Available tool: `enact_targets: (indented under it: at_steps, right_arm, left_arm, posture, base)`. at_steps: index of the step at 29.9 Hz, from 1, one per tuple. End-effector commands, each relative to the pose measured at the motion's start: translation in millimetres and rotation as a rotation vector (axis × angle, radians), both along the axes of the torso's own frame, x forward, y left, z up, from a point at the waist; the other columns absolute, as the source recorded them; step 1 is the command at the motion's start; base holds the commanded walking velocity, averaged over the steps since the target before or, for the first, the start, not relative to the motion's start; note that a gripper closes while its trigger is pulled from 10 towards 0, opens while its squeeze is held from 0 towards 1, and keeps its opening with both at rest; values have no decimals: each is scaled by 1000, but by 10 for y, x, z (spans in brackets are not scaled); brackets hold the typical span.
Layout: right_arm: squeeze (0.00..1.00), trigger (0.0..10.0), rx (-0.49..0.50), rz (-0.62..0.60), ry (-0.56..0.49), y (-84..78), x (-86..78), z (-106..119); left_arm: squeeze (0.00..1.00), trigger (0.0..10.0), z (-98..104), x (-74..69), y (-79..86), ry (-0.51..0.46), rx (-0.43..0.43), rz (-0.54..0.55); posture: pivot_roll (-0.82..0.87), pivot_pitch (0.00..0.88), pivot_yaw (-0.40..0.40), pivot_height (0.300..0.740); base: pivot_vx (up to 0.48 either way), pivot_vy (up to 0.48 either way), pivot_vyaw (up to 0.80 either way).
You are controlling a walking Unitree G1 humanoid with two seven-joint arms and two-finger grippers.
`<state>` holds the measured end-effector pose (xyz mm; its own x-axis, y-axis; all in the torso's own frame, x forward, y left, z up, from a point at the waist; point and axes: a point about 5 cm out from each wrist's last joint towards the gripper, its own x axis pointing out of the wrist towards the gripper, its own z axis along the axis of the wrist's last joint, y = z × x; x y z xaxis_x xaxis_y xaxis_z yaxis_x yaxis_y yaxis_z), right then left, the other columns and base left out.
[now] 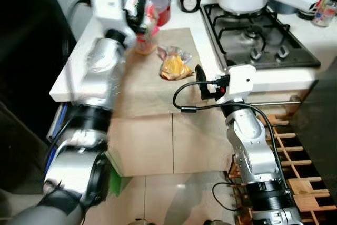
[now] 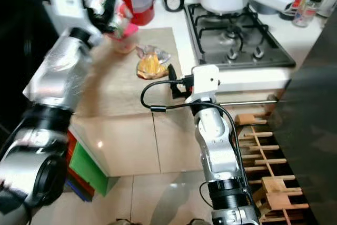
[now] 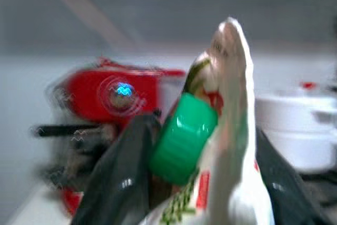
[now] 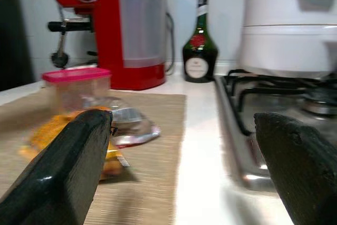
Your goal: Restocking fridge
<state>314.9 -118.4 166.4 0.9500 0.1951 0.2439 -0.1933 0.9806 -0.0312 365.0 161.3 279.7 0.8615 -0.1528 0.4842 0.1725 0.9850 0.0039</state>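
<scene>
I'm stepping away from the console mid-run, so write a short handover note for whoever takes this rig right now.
Left gripper: raised over the counter, shut on a plastic-wrapped package with a green cap; the views of it are blurred.
Right gripper: open and empty, at the counter's front edge, pointing at the mat.
On the mat: an orange snack bag and a pink-lidded tub, both untouched.
Behind them: a red coffee machine, a dark bottle, and a white pot on the hob.
Done: one item picked up. Left: carry it to the fridge, then fetch the bag and tub.
</scene>
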Motion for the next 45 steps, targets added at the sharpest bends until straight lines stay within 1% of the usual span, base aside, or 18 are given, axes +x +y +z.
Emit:
enact_targets:
  at_steps: [1, 2, 3, 4, 5, 6, 7, 9, 10, 11, 16, 20, 22, 26, 27, 33, 40, 45]
  right_arm:
    - [0, 10000, 8, -56, -34, -62, -3, 43]
    - [0, 10000, 8, -56, -34, -62, -3, 43]
    - [0, 10000, 19, -83, -39, -97, 0, 53]
    - [0, 10000, 30, -105, -41, -122, -3, 59]
    - [0, 10000, 38, -119, -43, -136, -7, 58]
    - [0, 10000, 38, -119, -43, -136, -7, 58]
    - [0, 10000, 39, -118, -37, -130, -13, 38]
    - [0, 10000, 32, -100, -29, -109, -21, 16]
    - [0, 10000, 32, -100, -29, -109, -21, 16]
    - [0, 10000, 21, -89, -18, -101, -19, -19]
    - [0, 10000, -40, -51, -9, -80, 5, -68]
    - [0, 10000, -48, -73, -7, -173, 41, -41]
    - [0, 10000, -52, -73, -3, -190, 34, -52]
    - [0, 10000, -55, -63, 15, -159, 17, -105]
    - [0, 10000, -56, -50, 22, -114, 11, -126]
    - [0, 10000, -59, -36, 23, -83, 7, -131]
    - [0, 10000, -75, -45, 34, -181, -9, -149]
    - [0, 10000, -89, -38, 55, -199, -34, -199]
  left_arm:
    - [0, 10000, 25, -184, 73, -41, 27, 36]
    - [0, 10000, 25, -184, 73, -41, 27, 36]
    - [0, 10000, -26, -247, 67, -34, 24, 25]
    - [0, 10000, -124, -326, 40, -20, 45, 14]
    - [0, 10000, -223, -383, 14, 2, 45, 0]
    - [0, 10000, -223, -383, 14, 2, 45, 0]
    - [0, 10000, -370, -466, -12, 54, 35, -4]
    - [0, 10000, -493, -504, -27, 105, 23, 12]
    - [0, 10000, -493, -504, -27, 105, 23, 12]
    - [0, 10000, -541, -520, -52, 131, 14, 17]
    - [0, 10000, -584, -523, -108, 158, 32, 24]
    - [0, 10000, -674, -524, -159, 199, 44, 14]
    - [0, 10000, -687, -530, -184, 205, 44, 10]
    - [0, 10000, -713, -535, -200, 216, 44, 15]
    - [0, 10000, -725, -533, -209, 221, 44, 18]
    - [0, 10000, -744, -538, -253, 227, 47, 13]
    - [0, 10000, -795, -546, -325, 242, 34, 4]
    - [0, 10000, -839, -576, -379, 252, 37, 3]
  posture:
    - [-29, 0, 68, 740]
    - [-29, 0, 68, 740]
    - [-26, 0, 63, 740]
    - [-17, 0, 49, 740]
    - [-14, 0, 39, 740]
    - [-14, 0, 39, 740]
    - [-9, 0, 33, 740]
    - [-3, 0, 30, 740]
    - [-3, 0, 30, 740]
    - [1, 0, 30, 740]
    - [-5, 0, 41, 740]
    - [-20, 0, 46, 740]
    - [-18, 0, 42, 740]
    - [-15, 0, 35, 740]
    - [-14, 0, 33, 740]
    - [-24, 0, 29, 740]
    - [-42, 0, 11, 740]
    - [-42, 0, -1, 740]
  base:
    - [0, 0, 0]
    - [0, 0, 0]
    - [0, 0, 0]
    - [0, 0, 0]
    - [0, 0, 0]
    - [0, 0, 0]
    - [0, 0, 0]
    - [0, 0, 0]
    - [0, 0, 0]
    - [-262, 0, 0]
    - [-324, 0, 0]
    - [-346, 0, 0]
    - [-351, 0, 0]
    - [-351, 0, 0]
    - [-345, 0, 0]
    - [-346, 0, 0]
    - [-337, 0, 0]
    - [-423, 0, 0]
